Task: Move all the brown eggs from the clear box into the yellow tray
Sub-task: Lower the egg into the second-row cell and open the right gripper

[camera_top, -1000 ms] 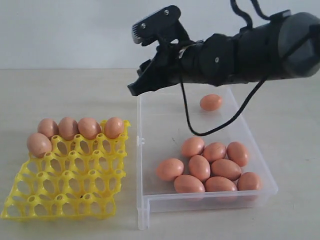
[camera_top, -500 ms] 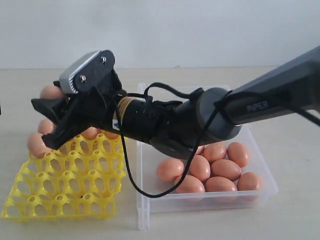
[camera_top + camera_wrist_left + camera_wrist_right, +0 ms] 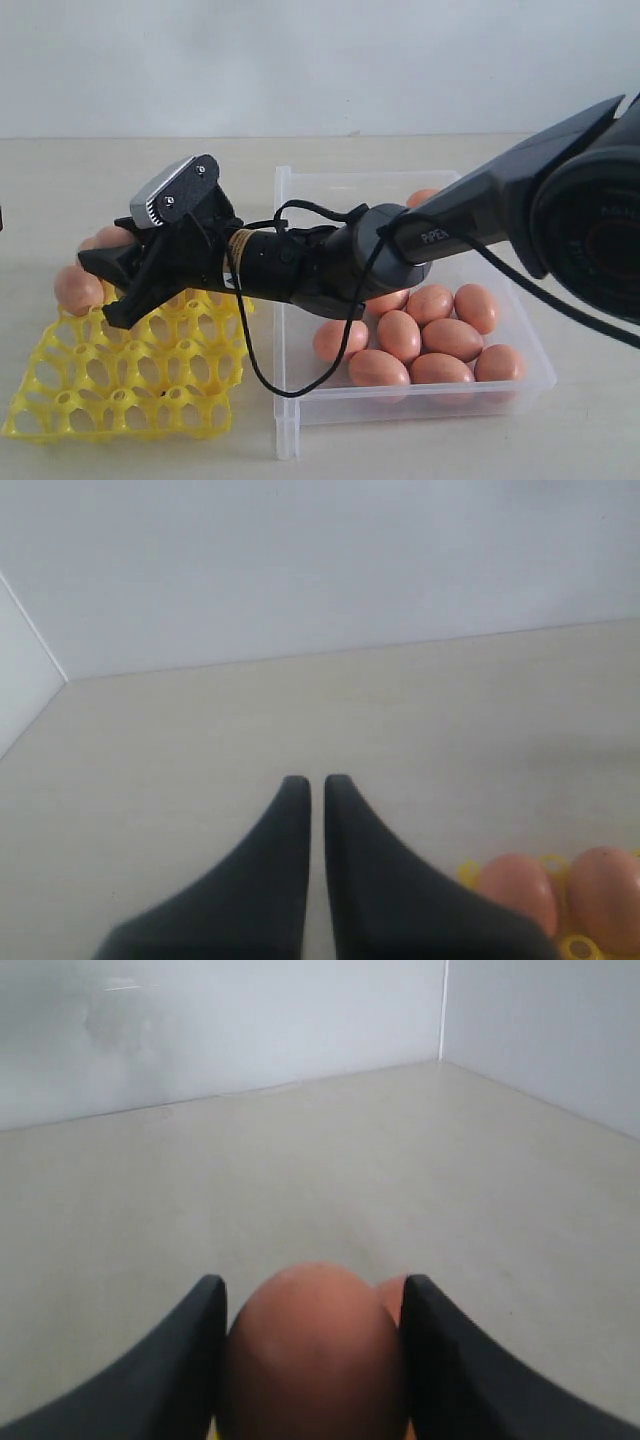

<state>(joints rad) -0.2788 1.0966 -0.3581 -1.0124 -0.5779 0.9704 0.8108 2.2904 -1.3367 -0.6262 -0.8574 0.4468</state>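
One brown egg (image 3: 312,1360) is gripped between the widely parted jaws of the right gripper (image 3: 105,285), which is held over the far left cups of the yellow tray (image 3: 130,390). Another egg (image 3: 78,288) is seated at the tray's left edge. To the tray's right, a cluster of eggs (image 3: 440,335) lies in the clear box (image 3: 420,402). The left gripper (image 3: 317,780) is seen closed and empty, just beside the tray.

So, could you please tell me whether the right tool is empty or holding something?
Holding: a brown egg fills the gap between the right tool's fingers, over the yellow tray.
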